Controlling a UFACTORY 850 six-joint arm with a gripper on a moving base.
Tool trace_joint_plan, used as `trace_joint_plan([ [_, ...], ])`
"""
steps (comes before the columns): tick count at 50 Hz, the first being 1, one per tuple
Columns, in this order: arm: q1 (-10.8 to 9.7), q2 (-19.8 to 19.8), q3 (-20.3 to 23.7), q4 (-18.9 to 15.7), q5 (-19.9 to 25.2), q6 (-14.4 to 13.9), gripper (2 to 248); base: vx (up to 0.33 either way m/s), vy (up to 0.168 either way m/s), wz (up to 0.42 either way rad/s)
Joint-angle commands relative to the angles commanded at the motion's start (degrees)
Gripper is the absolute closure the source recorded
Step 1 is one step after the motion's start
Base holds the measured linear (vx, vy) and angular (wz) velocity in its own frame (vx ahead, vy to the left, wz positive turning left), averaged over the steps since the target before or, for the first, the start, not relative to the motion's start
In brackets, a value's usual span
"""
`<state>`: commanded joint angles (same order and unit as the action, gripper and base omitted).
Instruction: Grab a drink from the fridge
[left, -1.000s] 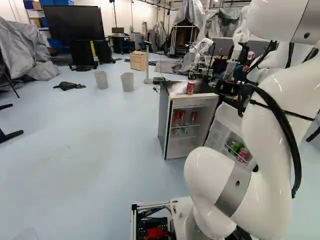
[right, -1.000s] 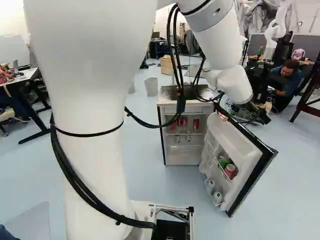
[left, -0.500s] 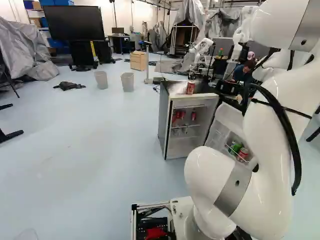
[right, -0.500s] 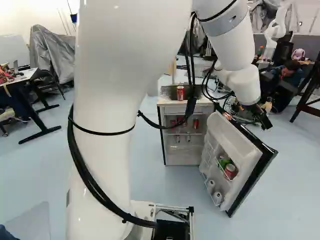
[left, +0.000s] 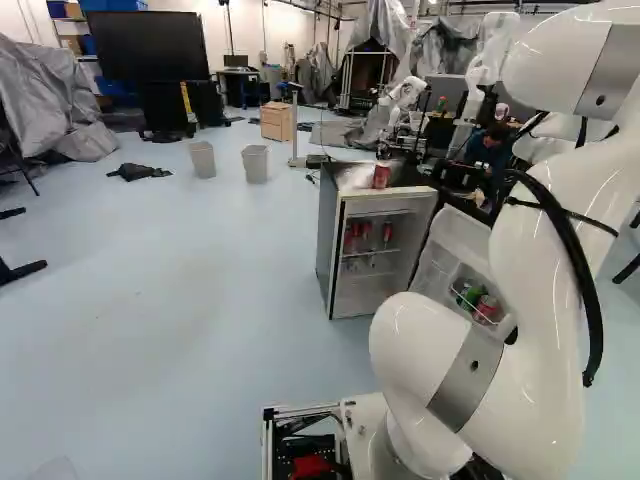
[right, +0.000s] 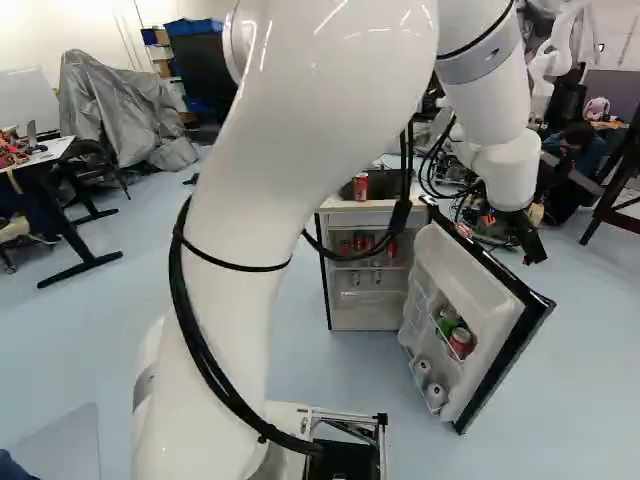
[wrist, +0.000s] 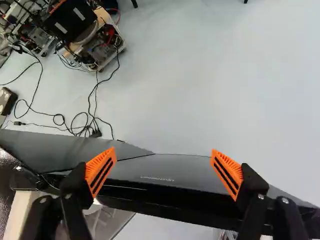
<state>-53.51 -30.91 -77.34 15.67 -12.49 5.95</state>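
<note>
Pale floor (right: 350, 385) and fridge (right: 368, 312) as before, arm (right: 300, 120) farther right in the right base view, hand (right: 533, 250) spread wide.

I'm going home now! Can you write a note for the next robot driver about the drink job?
Gripper: open, empty, by the top edge of the fridge door.
Drinks: red cans on a shelf inside the fridge, a red can in the door's rack, and one can on top of the fridge.
Done: the door stands open.
Left: pick a drink from inside, grip it and bring it out. I'd probably move clear of the door first; I can't tell if the gripper touches it.
</note>
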Motion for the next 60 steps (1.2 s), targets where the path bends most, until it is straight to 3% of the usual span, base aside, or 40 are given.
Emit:
trace_joint_plan([
  [34, -1.45, -8.15, -11.44, 0.02, -13.51, 0.0, 3, 0.0, 0.0, 0.0],
  [44, -1.61, -8.69, -12.23, 0.02, -16.7, 0.0, 3, 0.0, 0.0, 0.0],
  [60, -1.62, -8.73, -12.29, 0.02, -17.23, 0.0, 3, 0.0, 0.0, 0.0],
])
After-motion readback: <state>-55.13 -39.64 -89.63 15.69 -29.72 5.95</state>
